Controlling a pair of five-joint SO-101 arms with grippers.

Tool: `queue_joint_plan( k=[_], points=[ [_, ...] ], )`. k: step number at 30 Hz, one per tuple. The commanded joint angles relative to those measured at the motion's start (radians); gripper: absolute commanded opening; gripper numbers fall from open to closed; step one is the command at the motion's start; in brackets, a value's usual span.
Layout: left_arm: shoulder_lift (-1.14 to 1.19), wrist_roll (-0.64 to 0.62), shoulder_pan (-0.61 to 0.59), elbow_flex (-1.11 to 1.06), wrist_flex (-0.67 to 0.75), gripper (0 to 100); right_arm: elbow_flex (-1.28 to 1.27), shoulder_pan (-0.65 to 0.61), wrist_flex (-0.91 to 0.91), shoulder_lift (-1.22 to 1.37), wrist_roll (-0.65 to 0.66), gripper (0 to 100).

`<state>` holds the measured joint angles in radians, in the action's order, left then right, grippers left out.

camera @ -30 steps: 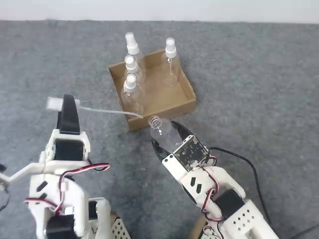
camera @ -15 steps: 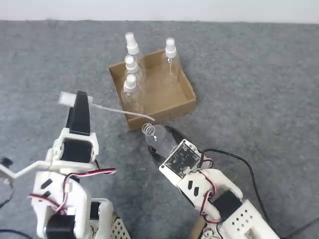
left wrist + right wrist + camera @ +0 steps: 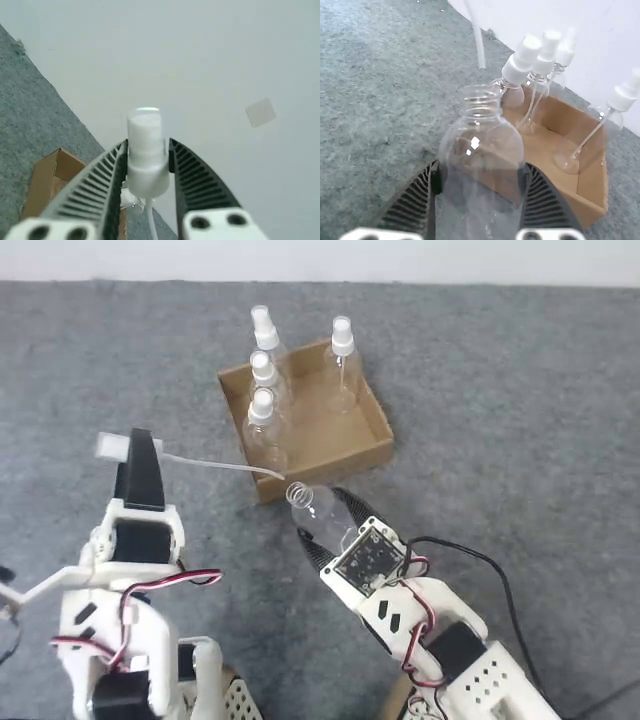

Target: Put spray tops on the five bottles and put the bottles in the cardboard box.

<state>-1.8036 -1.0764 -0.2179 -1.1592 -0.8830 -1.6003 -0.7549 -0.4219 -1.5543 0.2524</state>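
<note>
Bottle (image 3: 481,140), uncapped, sits clamped in the right gripper (image 3: 480,170), just short of the cardboard box (image 3: 325,462). One spray top (image 3: 146,130) is pinched in the left gripper (image 3: 147,145), its long tube ending near the bottle's neck. Four capped bottles (image 3: 265,425) stand inside the cardboard box

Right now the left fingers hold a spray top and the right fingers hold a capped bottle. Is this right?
No: the right wrist view shows the bottle in the right fingers with an uncapped neck. The left fingers do hold the spray top.
</note>
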Motion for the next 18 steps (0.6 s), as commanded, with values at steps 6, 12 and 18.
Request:
queue_joint_plan(
  k=[6, 12, 18],
  points=[
    [-0.02, 0.015, -0.002, 0.022, -0.009, 1, 0.011, 0.015, 0.027, -0.027, 0.009, 7.0],
    [-0.02, 0.071, 0.098, 0.025, -0.046, 1, 0.011, 0.015, 0.027, -0.027, 0.009, 7.0],
    [-0.02, 0.074, 0.106, 0.018, -0.048, 1, 0.011, 0.015, 0.027, -0.027, 0.009, 7.0]
  ],
)
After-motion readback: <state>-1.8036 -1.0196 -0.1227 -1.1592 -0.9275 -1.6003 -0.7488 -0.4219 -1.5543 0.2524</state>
